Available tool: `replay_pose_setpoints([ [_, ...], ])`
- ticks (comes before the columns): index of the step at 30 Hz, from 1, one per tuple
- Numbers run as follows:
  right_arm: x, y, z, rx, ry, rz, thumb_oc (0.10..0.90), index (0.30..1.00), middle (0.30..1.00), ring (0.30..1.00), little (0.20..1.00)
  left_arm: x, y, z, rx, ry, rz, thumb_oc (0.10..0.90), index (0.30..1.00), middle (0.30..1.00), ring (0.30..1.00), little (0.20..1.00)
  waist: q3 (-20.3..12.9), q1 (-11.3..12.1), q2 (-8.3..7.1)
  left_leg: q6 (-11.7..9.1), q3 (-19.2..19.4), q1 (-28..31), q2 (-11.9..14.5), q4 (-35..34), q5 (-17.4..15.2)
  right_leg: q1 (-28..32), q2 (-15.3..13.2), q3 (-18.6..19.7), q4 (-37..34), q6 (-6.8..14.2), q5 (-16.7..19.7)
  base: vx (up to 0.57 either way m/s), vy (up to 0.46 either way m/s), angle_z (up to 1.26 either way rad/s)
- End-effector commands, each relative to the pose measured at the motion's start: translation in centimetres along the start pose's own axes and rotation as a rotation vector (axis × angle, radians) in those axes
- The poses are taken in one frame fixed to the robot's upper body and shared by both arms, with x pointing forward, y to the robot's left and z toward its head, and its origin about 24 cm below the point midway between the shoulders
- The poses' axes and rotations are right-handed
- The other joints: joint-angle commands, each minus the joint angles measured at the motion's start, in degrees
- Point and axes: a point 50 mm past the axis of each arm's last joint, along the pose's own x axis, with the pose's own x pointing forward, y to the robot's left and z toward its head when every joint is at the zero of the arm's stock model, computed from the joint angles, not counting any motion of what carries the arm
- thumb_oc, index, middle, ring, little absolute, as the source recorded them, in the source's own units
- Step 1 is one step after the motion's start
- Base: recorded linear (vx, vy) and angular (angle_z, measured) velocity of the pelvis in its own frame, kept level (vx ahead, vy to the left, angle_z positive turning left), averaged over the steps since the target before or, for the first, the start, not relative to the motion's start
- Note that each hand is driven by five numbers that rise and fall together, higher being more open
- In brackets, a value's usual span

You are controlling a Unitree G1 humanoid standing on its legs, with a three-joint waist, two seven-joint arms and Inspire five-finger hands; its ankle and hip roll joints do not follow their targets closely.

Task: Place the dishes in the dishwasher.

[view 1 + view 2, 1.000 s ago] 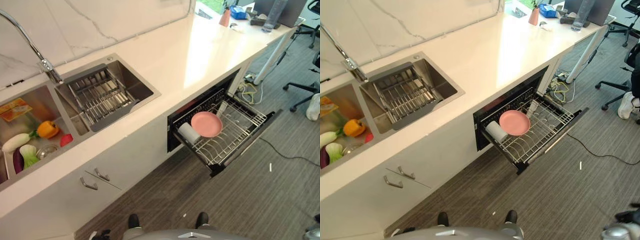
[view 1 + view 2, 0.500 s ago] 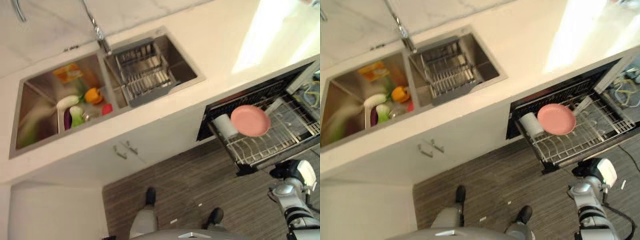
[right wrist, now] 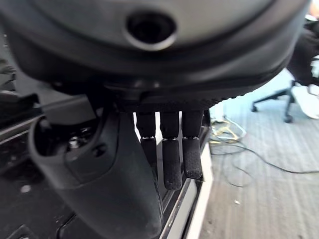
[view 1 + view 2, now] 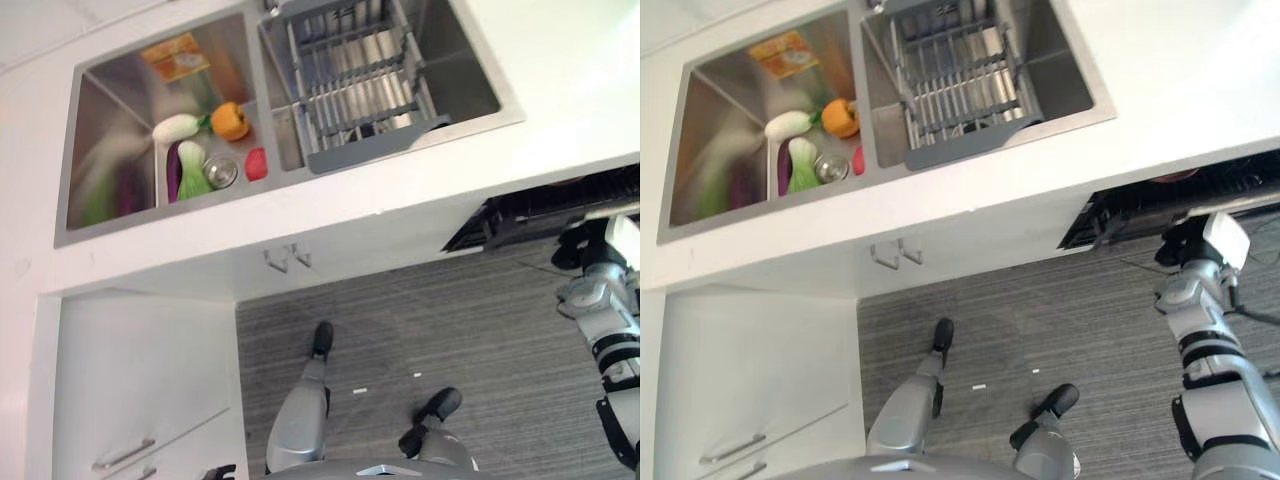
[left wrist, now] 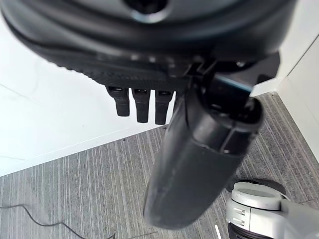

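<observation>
The dishwasher point(image 4: 1160, 195) shows as a dark opening under the white counter, at the right edge of the eye views. My right hand point(image 4: 1178, 243) hangs just in front of that opening, and its fingers point(image 3: 172, 159) are straight and hold nothing. Beside them in the right wrist view lies the dishwasher's dark inside point(image 3: 30, 199). My left hand point(image 5: 142, 104) hangs above the striped floor next to a white cabinet, with fingers straight and empty. A small metal cup point(image 4: 220, 172) and a red piece point(image 4: 256, 163) lie in the left sink basin.
A grey dish rack point(image 4: 360, 80) fills the right sink basin. The left basin holds an orange pepper point(image 4: 230, 120), a white radish point(image 4: 178, 127) and a green vegetable point(image 4: 188, 168). White cabinets point(image 4: 130, 380) stand at lower left. An office chair point(image 3: 279, 99) and loose cables point(image 3: 229, 134) lie past the dishwasher.
The camera has swung down and left, and the pulled-out rack with the pink plate and cup has been pushed back into the dishwasher. My right arm now reaches up to the dishwasher opening.
</observation>
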Motion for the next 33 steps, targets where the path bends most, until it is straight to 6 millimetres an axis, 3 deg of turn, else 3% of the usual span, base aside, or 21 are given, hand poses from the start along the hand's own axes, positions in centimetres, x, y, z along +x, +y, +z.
replay_pose_setpoints([
  [1,2.1,-7.0,9.8,0.066,-0.413,-0.251,0.400,0.300,0.300,0.300,0.300,0.2,2.7,0.0,0.107,0.017,0.078,0.800,0.900,0.900,0.900,0.900,-2.4,3.1,-2.42,-2.0,4.1,0.9,0.5,0.5,-5.3,1.3,-2.8,4.5,2.5,2.4,-7.7,-0.01,-0.008,0.11],
  [2,1.8,-7.0,11.1,0.089,-0.465,-0.267,0.400,0.300,0.300,0.300,0.300,0.3,3.0,0.6,0.098,-0.006,0.099,0.800,0.900,0.900,0.900,0.900,-2.1,3.5,-2.81,-2.2,4.2,0.5,0.5,0.5,-5.2,0.9,-2.8,4.3,2.5,2.5,-7.7,-0.01,-0.012,0.11],
  [4,1.7,-6.8,11.2,0.096,-0.474,-0.263,0.400,0.300,0.300,0.300,0.300,0.3,3.1,0.8,0.092,-0.012,0.104,0.800,0.900,0.900,0.900,0.900,-2.2,3.5,-3.01,-2.2,4.2,0.4,0.6,0.5,-5.2,0.8,-2.7,4.4,2.4,2.5,-7.7,0.00,-0.018,0.08],
  [5,1.2,-5.7,11.1,0.113,-0.478,-0.233,0.400,0.300,0.300,0.300,0.300,0.4,3.2,1.5,0.040,-0.044,0.105,0.800,0.900,0.900,0.900,0.900,-2.3,3.6,-3.39,-2.2,4.3,0.4,0.8,0.4,-5.3,1.0,-2.5,4.2,2.3,2.4,-7.8,0.01,-0.047,0.05],
  [6,0.7,-4.3,10.4,0.116,-0.463,-0.194,0.431,0.347,0.347,0.347,0.347,0.4,3.5,2.9,-0.027,-0.110,0.106,0.800,0.900,0.900,0.900,0.900,-2.3,3.7,-3.62,-2.2,4.2,0.5,0.8,0.4,-5.4,1.2,-2.4,4.1,2.3,2.3,-7.9,0.02,-0.067,0.04],
  [7,0.3,-3.1,9.4,0.121,-0.432,-0.159,0.745,0.818,0.818,0.818,0.818,0.4,3.7,3.1,-0.061,-0.123,0.106,0.800,0.900,0.900,0.900,0.900,-2.5,3.9,-3.95,-2.2,4.2,0.6,0.9,0.5,-5.4,1.5,-2.3,3.9,2.3,2.3,-7.9,0.01,-0.044,0.01],
  [8,0.2,-3.0,9.3,0.122,-0.430,-0.157,0.800,0.900,0.900,0.900,0.900,0.4,3.8,3.1,-0.060,-0.121,0.108,0.800,0.900,0.900,0.900,0.900,-2.6,3.9,-4.09,-2.2,4.2,0.7,0.9,0.5,-5.4,1.5,-2.3,3.9,2.3,2.3,-7.9,0.01,-0.031,0.03],
  [9,-0.3,-1.5,8.3,0.133,-0.397,-0.109,0.800,0.900,0.900,0.900,0.900,0.4,3.9,2.7,-0.072,-0.093,0.107,0.800,0.900,0.900,0.900,0.900,-2.8,3.8,-4.40,-2.3,4.3,0.9,1.0,0.5,-5.5,1.8,-2.2,3.8,2.2,2.3,-8.0,0.01,-0.014,0.04],
  [10,-2.0,2.1,6.2,0.177,-0.312,0.010,0.800,0.900,0.900,0.900,0.900,0.5,3.8,2.7,-0.098,-0.067,0.103,0.800,0.900,0.900,0.900,0.900,-3.3,3.1,-4.89,-2.3,4.9,1.6,1.4,0.5,-5.8,2.3,-2.0,4.0,2.4,2.3,-8.1,0.02,-0.009,0.03],
  [13,-6.7,8.0,1.4,0.266,-0.112,0.218,0.800,0.900,0.900,0.900,0.900,0.6,3.0,2.4,-0.210,-0.045,0.073,0.800,0.900,0.900,0.900,0.900,-4.3,1.2,-5.99,-1.9,6.2,3.6,2.2,0.6,-6.6,3.2,-1.7,4.3,3.1,2.0,-8.6,0.02,0.014,0.05],
  [14,-6.7,8.0,1.4,0.266,-0.112,0.218,0.800,0.900,0.900,0.900,0.900,0.6,3.0,2.4,-0.210,-0.045,0.073,0.800,0.900,0.900,0.900,0.900,-4.3,1.2,-5.99,-1.9,6.2,3.6,2.2,0.6,-6.6,3.2,-1.7,4.3,3.1,2.0,-8.6,0.05,0.028,0.03],
  [16,-11.2,11.7,-3.2,0.273,0.091,0.377,0.800,0.900,0.900,0.900,0.900,0.6,2.3,2.2,-0.286,-0.023,0.025,0.800,0.900,0.900,0.900,0.900,-5.4,-0.5,-6.84,-1.4,7.1,5.9,2.5,0.7,-7.9,4.0,-1.5,4.8,4.4,1.9,-9.2,0.07,0.063,-0.10],
  [18,-15.5,13.6,-7.6,0.273,0.299,0.476,0.800,0.900,0.900,0.900,0.900,0.6,1.8,1.8,-0.278,0.006,-0.017,0.800,0.900,0.900,0.900,0.900,-6.8,-2.8,-7.51,-0.6,7.5,8.5,2.4,0.7,-9.0,5.0,-1.6,5.5,6.4,1.8,-10.1,0.12,0.129,-0.18],
  [20,-18.9,14.6,-10.5,0.275,0.459,0.543,0.800,0.900,0.900,0.900,0.900,0.5,1.6,1.2,-0.278,0.029,-0.042,0.800,0.900,0.900,0.900,0.900,-7.9,-4.3,-7.80,0.5,7.7,11.2,1.9,0.7,-10.2,5.8,-2.1,6.4,8.7,1.9,-10.8,0.12,0.220,-0.22],
  [21,-22.1,15.3,-13.0,0.231,0.596,0.634,0.800,0.900,0.900,0.900,0.900,0.5,1.5,1.1,-0.254,0.037,-0.060,0.800,0.900,0.900,0.900,0.900,-8.9,-5.8,-8.17,2.2,7.8,13.3,0.8,0.9,-10.5,5.3,-3.8,7.2,13.1,1.7,-10.0,0.09,0.316,-0.34],
  [24,-23.9,15.4,-14.6,0.196,0.689,0.683,0.800,0.900,0.900,0.900,0.900,0.5,1.6,1.1,-0.225,0.039,-0.067,0.800,0.900,0.900,0.900,0.900,-9.1,-6.8,-8.52,4.0,8.2,15.6,-0.6,1.2,-12.0,3.6,-5.9,10.8,19.6,2.9,-8.6,0.07,0.251,-0.30],
  [25,-24.8,15.4,-15.3,0.202,0.751,0.698,0.800,0.900,0.900,0.900,0.900,0.6,1.9,1.3,-0.214,0.027,-0.061,0.800,0.900,0.900,0.900,0.900,-8.7,-8.0,-8.19,5.9,7.6,17.9,-1.6,1.9,-12.8,1.2,-7.0,16.6,27.4,3.6,-6.1,0.05,0.221,-0.24],
  [27,-25.1,15.6,-15.2,0.232,0.783,0.705,0.800,0.900,0.900,0.900,0.900,0.6,2.6,1.5,-0.221,0.020,-0.038,0.800,0.900,0.900,0.900,0.900,-8.2,-8.7,-7.65,6.7,7.1,19.8,-2.0,1.9,-13.7,-2.5,-5.4,23.9,32.4,3.7,-6.2,0.05,0.160,-0.24],
  [29,-25.3,16.1,-14.9,0.294,0.826,0.689,0.800,0.900,0.900,0.900,0.900,0.7,2.9,2.0,-0.219,0.015,-0.018,0.800,0.900,0.900,0.900,0.900,-8.8,-9.4,-7.60,5.9,6.0,19.6,-1.9,2.3,-14.1,-2.0,-2.5,27.8,23.8,1.9,-11.0,0.09,-0.072,0.00],
  [31,-25.5,16.3,-14.9,0.348,0.887,0.665,0.800,0.900,0.900,0.900,0.900,0.8,3.3,2.4,-0.183,0.007,0.006,0.800,0.900,0.900,0.900,0.900,-8.5,-10.6,-8.13,5.3,4.5,19.6,-2.3,2.8,-14.2,-1.7,1.0,34.0,16.1,1.8,-11.9,0.10,-0.139,0.34],
  [33,-26.6,16.5,-15.1,0.368,0.939,0.669,0.800,0.900,0.900,0.900,0.900,0.9,4.0,3.0,-0.128,-0.003,0.052,0.800,0.900,0.900,0.900,0.900,-9.2,-10.7,-8.91,4.7,2.5,19.6,-2.5,3.3,-14.3,-0.8,1.4,33.9,13.9,1.6,-12.1,0.11,-0.164,0.85],
])
